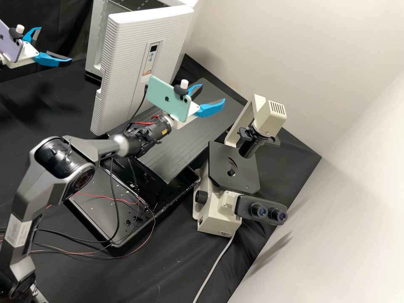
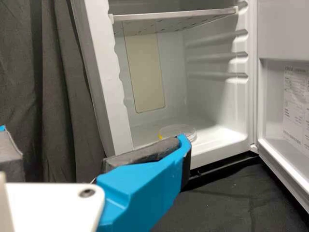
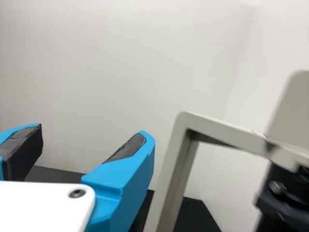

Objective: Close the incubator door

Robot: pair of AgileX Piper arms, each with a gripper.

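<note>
"Status, near to far?"

"Right gripper (image 1: pixel 211 93): fingers released, parted, nothing between them. It hangs over the bench (image 1: pixel 176 269), on the outer-face side of the incubator door (image 1: pixel 126 63). The fingertips point past the door, toward the bench's wall-side edge."

"Door position?"

"Ajar and upright, long axis vertical. In the high view it lies beyond the right gripper and to its left. The hinge edge is toward the wall-side edge of the bench; the free edge stands out from the incubator (image 1: pixel 99 27)."

"Left gripper (image 1: pixel 54 45)?"

"Fingers likewise parted and unloaded, on the cavity side, past the free edge."

"Which unit should push?"

"Probably the right, being nearer the outer face. Redirect it leftward and press near the free edge. Caution: contact near the hinge would give poor leverage."
</note>
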